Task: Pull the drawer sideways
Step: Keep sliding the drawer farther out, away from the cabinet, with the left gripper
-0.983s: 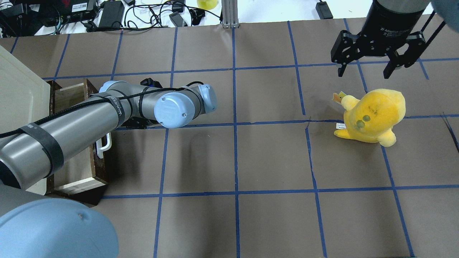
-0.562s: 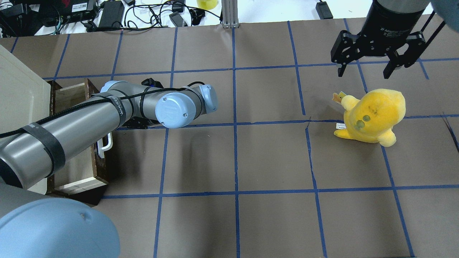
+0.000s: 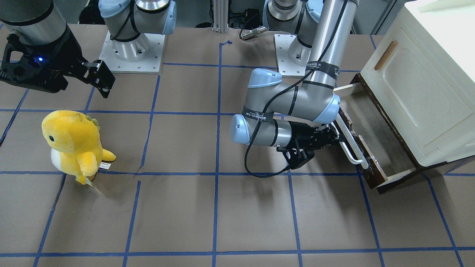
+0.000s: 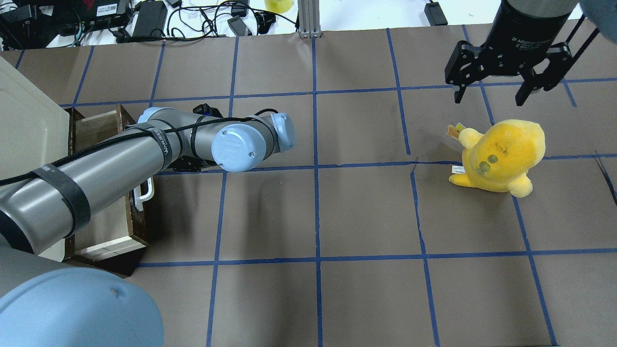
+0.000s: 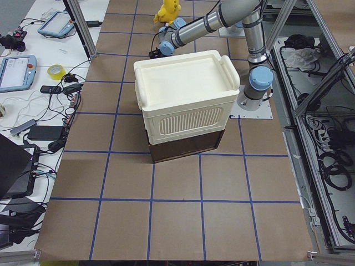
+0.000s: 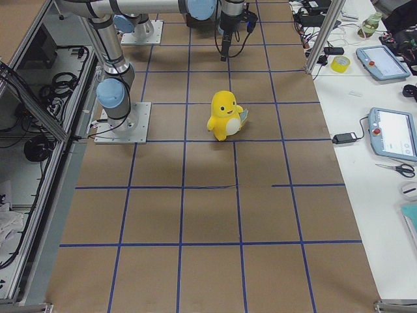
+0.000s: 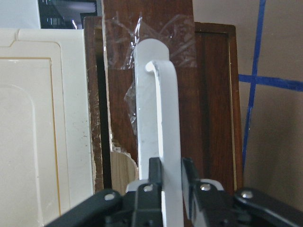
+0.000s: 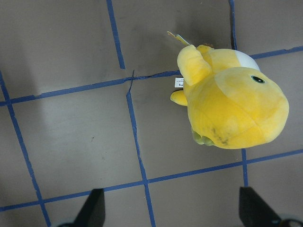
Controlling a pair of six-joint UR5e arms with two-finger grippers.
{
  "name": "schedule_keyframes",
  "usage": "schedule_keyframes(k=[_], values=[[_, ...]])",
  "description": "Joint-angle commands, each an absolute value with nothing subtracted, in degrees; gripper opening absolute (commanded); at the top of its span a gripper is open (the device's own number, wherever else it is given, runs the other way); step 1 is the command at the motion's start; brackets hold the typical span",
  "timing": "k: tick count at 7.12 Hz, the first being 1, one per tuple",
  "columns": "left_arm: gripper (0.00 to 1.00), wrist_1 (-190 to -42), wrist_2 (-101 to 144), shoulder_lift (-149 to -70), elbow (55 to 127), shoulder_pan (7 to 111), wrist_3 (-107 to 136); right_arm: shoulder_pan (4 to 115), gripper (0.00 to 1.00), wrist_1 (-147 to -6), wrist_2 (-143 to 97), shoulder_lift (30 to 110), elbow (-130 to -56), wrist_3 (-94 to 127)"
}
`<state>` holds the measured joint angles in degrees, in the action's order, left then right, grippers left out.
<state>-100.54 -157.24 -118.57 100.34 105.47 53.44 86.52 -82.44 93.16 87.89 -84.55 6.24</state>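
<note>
The left gripper (image 7: 170, 176) pinches the white bar handle (image 7: 158, 123) of the drawer (image 3: 372, 165) between its jaws. The drawer stands partly out from under the cream cabinet (image 3: 419, 92) at the front-facing frame's right. The right gripper (image 4: 489, 99) hangs at the overhead frame's upper right, jaws wide, near a yellow plush dinosaur (image 4: 503, 152).

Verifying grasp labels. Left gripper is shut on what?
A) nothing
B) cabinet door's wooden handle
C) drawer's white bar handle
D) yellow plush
C: the left wrist view shows the left gripper clamped from both sides on the white bar handle of the drawer.
</note>
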Motion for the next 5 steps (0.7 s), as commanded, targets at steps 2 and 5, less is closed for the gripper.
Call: schedule_keyframes(k=[2,5], values=[[0.0,-100.5,-157.1,-118.7,100.3,105.6,53.4,86.6,1.0,-82.4,93.2,87.9,-84.6,6.2],[0.0,-100.5,-156.0,-118.7,99.5,106.1,53.4,86.5,1.0,-82.4,93.2,87.9,-84.6,6.2]])
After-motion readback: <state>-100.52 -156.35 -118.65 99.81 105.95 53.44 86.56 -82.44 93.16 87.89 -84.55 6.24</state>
